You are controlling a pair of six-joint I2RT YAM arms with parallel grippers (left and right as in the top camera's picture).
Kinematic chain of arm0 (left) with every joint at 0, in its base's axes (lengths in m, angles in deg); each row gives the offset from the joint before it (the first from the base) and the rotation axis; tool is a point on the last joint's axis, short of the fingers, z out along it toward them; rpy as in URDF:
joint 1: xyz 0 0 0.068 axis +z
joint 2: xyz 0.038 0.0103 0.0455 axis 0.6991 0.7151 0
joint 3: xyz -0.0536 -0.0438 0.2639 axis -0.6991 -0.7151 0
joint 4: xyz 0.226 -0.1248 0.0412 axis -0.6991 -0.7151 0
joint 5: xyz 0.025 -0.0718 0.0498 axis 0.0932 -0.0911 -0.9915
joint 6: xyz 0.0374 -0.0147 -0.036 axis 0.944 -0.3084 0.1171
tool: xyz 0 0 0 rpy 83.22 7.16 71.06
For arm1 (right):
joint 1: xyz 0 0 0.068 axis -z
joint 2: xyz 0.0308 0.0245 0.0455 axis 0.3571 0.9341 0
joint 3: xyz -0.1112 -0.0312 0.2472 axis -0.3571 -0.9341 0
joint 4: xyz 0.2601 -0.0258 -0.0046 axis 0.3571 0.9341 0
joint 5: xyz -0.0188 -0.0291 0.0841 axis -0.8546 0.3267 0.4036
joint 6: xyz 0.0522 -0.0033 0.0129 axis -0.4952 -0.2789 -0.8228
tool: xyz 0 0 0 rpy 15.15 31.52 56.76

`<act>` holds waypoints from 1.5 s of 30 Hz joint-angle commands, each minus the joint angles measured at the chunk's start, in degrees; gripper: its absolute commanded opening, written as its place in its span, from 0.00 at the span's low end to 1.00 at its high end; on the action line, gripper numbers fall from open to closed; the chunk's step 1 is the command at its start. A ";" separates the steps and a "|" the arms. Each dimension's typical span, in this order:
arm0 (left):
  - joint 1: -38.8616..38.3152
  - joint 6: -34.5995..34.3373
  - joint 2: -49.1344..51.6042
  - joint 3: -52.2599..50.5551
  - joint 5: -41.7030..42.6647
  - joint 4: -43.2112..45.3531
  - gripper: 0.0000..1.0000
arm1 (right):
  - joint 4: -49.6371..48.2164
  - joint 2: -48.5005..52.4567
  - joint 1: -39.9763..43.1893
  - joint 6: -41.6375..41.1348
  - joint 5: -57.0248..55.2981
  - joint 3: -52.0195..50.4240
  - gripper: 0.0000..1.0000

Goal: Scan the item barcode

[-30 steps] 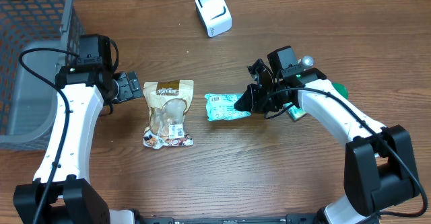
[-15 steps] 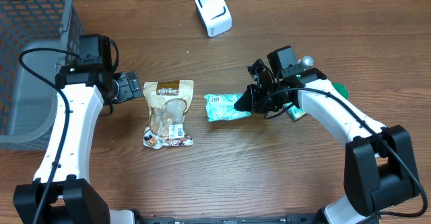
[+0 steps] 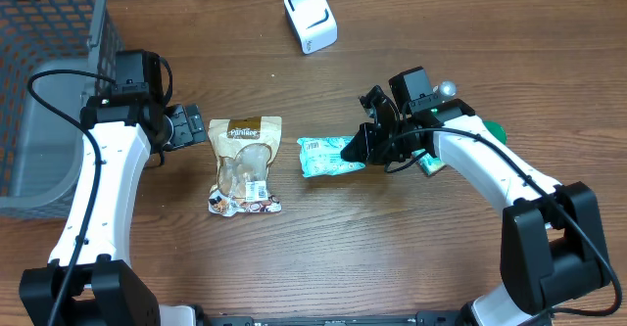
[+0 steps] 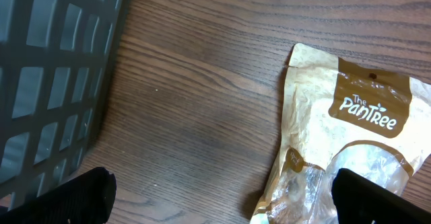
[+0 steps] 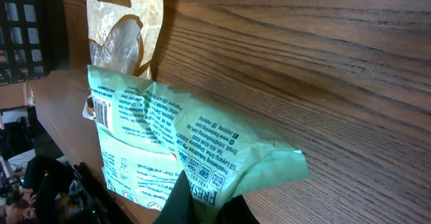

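Wooden table (image 3: 392, 257) fills whole overhead view. Dark brown top, fine grain running left to right, some paler streaks. Surface mostly matte; faint sheen on boards in right wrist view. Grey basket (image 3: 39, 32) at far left edge, upper corner, walls of open square grid; same grid fills left side of left wrist view. Light even, from above. Shadows soft, short, close under objects. Dark shapes at lower left of right wrist view, too blurred to tell.

green packet (image 3: 328, 156) | thin, crinkled, small print on it | stretched left to right in the middle of the table (image 3: 411, 257), right end pinched by the right gripper (image 3: 358, 150) | white scanner (image 3: 311, 18) | small, boxy, turned a little askew, at the far edge, well apart from the packet
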 commanded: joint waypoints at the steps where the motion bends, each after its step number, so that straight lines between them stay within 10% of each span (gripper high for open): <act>1: -0.02 0.63 -0.39 0.79 -0.74 0.04 1.00 | -0.13 -1.92 0.13 0.50 1.38 -0.24 0.04; 45: -0.04 0.63 -0.39 0.79 -0.74 0.04 1.00 | 6.99 -18.45 0.07 3.54 -6.71 1.66 0.04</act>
